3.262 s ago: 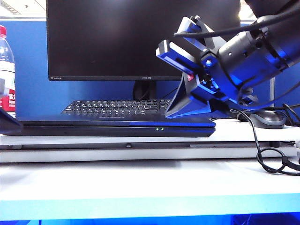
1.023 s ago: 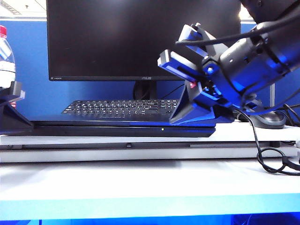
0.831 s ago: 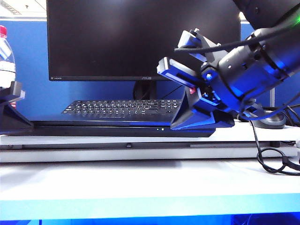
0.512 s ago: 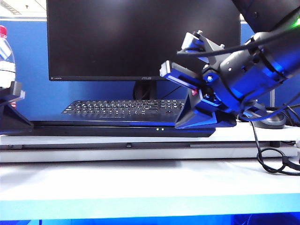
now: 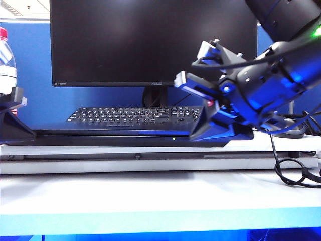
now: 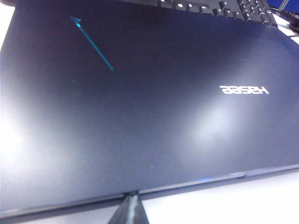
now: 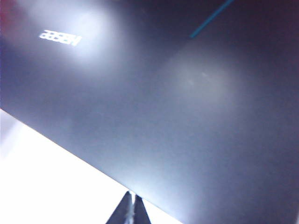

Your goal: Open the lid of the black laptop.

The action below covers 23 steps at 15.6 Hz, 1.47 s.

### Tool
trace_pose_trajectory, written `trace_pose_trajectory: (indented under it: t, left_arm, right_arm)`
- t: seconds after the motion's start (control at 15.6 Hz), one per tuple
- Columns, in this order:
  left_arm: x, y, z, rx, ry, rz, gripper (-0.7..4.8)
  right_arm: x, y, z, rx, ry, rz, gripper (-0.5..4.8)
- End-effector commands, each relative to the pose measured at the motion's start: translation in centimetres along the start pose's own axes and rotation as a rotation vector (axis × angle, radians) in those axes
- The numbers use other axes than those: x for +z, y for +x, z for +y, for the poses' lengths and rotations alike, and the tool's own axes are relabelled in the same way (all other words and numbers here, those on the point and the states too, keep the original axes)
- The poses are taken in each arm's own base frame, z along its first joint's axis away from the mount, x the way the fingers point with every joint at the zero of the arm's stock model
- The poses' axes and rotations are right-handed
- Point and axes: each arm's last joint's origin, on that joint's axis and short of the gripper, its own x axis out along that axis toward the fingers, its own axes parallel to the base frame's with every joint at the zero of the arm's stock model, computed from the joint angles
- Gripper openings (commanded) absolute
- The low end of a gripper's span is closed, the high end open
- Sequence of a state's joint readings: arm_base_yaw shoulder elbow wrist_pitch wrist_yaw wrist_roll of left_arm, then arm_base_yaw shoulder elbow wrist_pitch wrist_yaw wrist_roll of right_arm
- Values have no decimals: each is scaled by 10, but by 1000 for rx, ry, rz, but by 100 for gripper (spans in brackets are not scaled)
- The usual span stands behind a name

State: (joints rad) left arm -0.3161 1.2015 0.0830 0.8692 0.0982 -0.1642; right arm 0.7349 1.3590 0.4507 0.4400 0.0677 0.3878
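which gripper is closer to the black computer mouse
Right. The right gripper sits at the closed black laptop's right front corner, just beside the black computer mouse. The left gripper is at the laptop's far left end.

White counter (image 5: pixel 150 196) carries the closed black laptop (image 5: pixel 125 137), a black keyboard (image 5: pixel 130 114), an ASUS monitor (image 5: pixel 150 42) and a mouse (image 5: pixel 291 131).

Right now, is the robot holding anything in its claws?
No. The right gripper is shut on nothing, its tips at the front edge of the closed lid. The left gripper sits at the lid's edge; whether it grips cannot be told.
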Motion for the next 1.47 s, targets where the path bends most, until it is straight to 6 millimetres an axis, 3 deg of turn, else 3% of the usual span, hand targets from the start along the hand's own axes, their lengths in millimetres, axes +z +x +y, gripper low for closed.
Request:
trace_pose_trajectory:
  t: [0.06, 0.9, 1.47]
  left_arm:
    - [6, 1, 0, 6, 11, -43, -5]
    - [26, 8, -3, -15, 19, -128, -5]
    - [42, 12, -6, -56, 16, -203, -5]
  right_arm:
    - [6, 1, 1, 1, 4, -62, -1]
    - [30, 3, 8, 25, -8, -156, -1]
    - [44, 1, 0, 18, 14, -247, -1]
